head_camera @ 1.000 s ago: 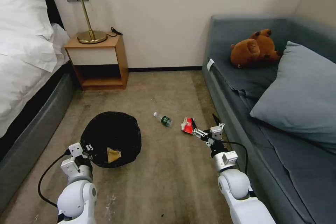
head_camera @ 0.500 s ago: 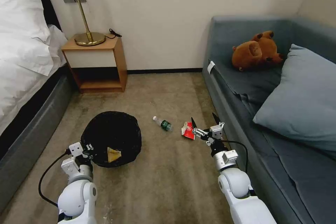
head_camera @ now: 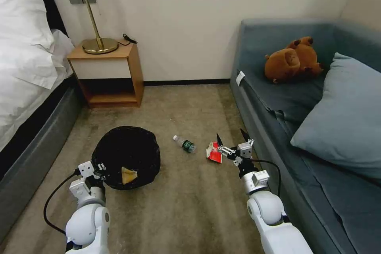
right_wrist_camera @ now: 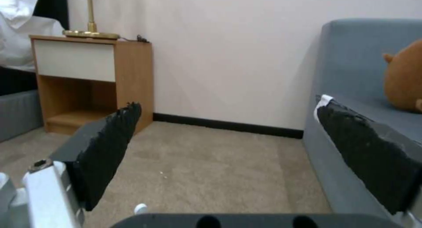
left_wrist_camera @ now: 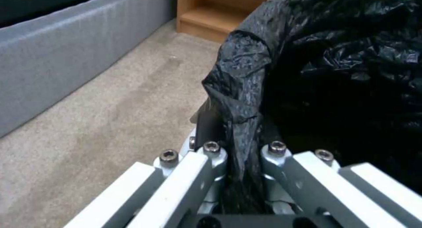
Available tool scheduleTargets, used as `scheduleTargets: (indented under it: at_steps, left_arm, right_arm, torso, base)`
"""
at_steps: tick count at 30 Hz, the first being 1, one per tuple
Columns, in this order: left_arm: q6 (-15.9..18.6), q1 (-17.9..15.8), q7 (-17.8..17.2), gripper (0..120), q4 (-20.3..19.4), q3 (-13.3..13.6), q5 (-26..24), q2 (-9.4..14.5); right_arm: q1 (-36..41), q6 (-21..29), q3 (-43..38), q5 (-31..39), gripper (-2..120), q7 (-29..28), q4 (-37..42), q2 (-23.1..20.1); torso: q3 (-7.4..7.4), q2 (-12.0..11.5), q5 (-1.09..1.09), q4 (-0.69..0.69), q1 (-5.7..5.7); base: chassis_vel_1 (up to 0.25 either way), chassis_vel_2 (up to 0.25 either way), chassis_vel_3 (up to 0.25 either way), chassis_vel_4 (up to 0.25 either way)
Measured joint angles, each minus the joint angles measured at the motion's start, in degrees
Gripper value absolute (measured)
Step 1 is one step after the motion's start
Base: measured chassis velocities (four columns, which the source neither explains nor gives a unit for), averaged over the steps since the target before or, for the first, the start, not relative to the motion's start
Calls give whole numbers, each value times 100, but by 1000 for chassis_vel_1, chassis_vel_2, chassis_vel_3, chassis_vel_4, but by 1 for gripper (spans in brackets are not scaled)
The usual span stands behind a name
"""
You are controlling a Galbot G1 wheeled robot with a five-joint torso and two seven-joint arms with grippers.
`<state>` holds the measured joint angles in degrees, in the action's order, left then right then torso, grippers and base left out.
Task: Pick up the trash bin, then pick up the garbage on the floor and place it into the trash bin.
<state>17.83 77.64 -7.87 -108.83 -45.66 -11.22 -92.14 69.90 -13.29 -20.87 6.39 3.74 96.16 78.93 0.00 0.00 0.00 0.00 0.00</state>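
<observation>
The trash bin (head_camera: 126, 154), lined with a crinkled black bag, stands on the floor (head_camera: 190, 206), and my left gripper (head_camera: 99, 166) is shut on its near rim. In the left wrist view the left gripper (left_wrist_camera: 237, 135) pinches the bag-covered rim of the trash bin (left_wrist_camera: 334, 73). A tan piece of garbage (head_camera: 129, 175) lies inside the bin. A red-and-white packet (head_camera: 213, 153) lies on the carpet just left of my open right gripper (head_camera: 230, 137). A small clear bottle (head_camera: 184, 144) lies further left. The right gripper (right_wrist_camera: 237, 148) holds its black pads (right_wrist_camera: 110, 152) wide apart.
A wooden nightstand (head_camera: 107, 73) with a brass lamp (head_camera: 95, 43) stands at the back wall. A bed (head_camera: 27, 67) lines the left side. A grey-blue sofa (head_camera: 285, 135) with a brown plush toy (head_camera: 293, 60) and a cushion (head_camera: 345, 115) lines the right. Open carpet runs between them.
The whole view has shifted with the camera. The packet and bottle now lie lower in the picture, closer to my right gripper. The left gripper keeps its hold on the bin.
</observation>
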Motion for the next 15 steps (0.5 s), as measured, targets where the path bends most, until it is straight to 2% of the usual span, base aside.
scheduleTargets:
  at_steps: [15]
  left_arm:
    - [-23,33,0,3,2,-27,-21,1]
  right_arm:
    - [34,-15,-18,-6,100,29,-5,0]
  torso:
    - [0,0,0,0,0]
  base:
    - [-53,47,49,-50]
